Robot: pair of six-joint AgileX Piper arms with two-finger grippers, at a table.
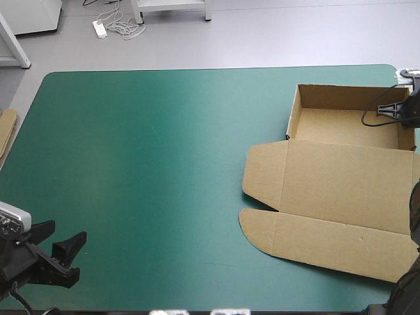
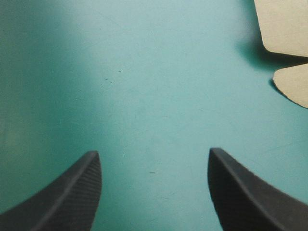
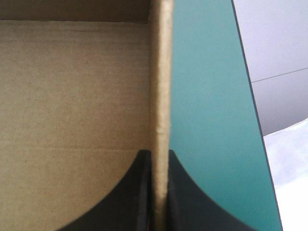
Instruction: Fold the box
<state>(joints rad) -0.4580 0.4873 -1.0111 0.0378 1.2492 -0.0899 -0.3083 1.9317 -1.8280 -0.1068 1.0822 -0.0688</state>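
Nearest, at the desk's (image 1: 164,164) near left corner, the left hand (image 1: 64,235) hovers, fingers (image 1: 71,245) spread; one brown box (image 1: 341,197) lies toward the far right corner, tray (image 1: 331,125) formed, lid (image 1: 354,172) flat, the right hand (image 1: 388,111) at its right wall (image 1: 404,136). Left wrist: spread fingers (image 2: 72,192) over bare teal-green cover (image 2: 154,72), box flaps (image 2: 284,24) ahead. Right wrist: black fingers (image 3: 134,202) pinching that wall (image 3: 162,72); squeezing squarely should seat the fold. Two hands, one box.
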